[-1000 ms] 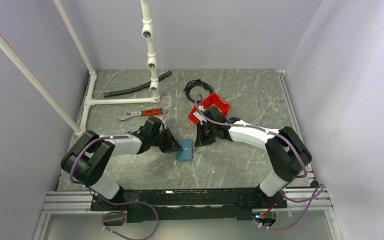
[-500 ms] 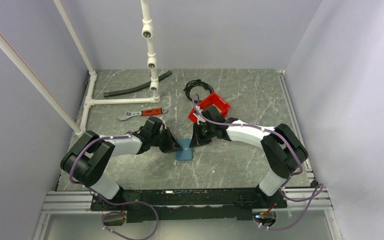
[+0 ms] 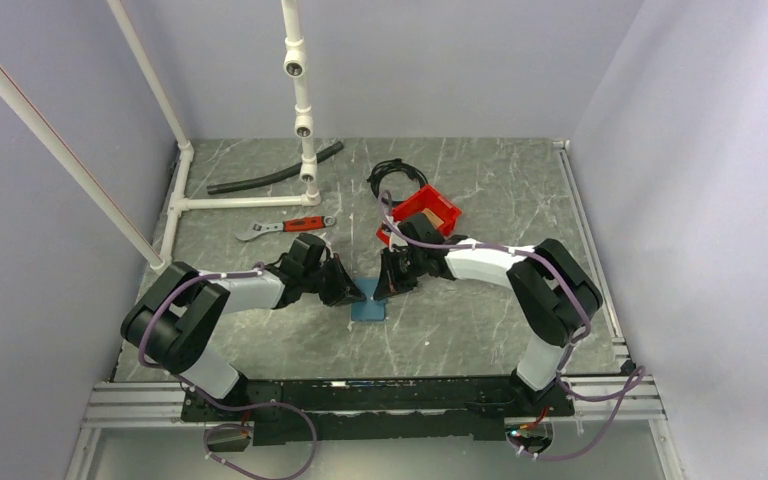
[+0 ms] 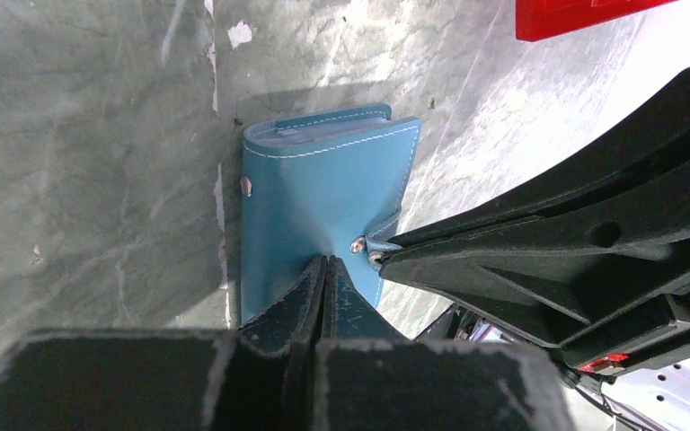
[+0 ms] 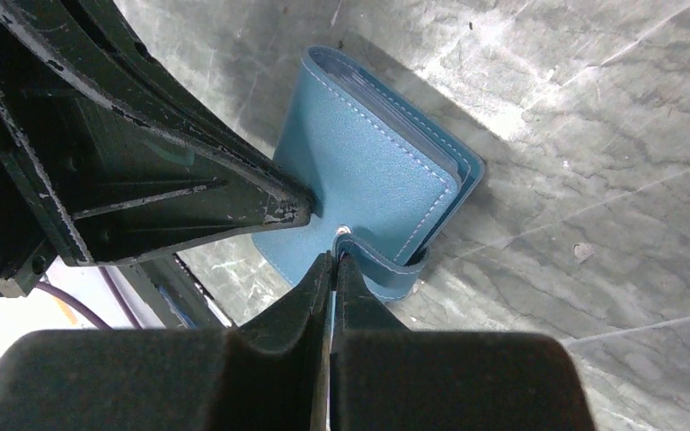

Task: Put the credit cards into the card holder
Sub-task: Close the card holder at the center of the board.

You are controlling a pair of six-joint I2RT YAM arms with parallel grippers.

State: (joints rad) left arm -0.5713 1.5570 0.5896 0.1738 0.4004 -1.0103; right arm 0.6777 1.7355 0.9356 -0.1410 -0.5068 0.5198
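Both pinched shut, the left end effector [image 4: 323, 269] and the right end effector [image 5: 332, 260] rest their tips close together on the blue card holder [image 4: 323, 189], lying on the surface [image 4: 99, 135] right under them.

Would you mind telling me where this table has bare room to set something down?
The widest bare patch lies right of the red bin, behind the right arm, to the table's right edge. Another runs between the card holder and the base rail. It is crowded at back left around the wrench, hose and pipe frame, and at the card holder.
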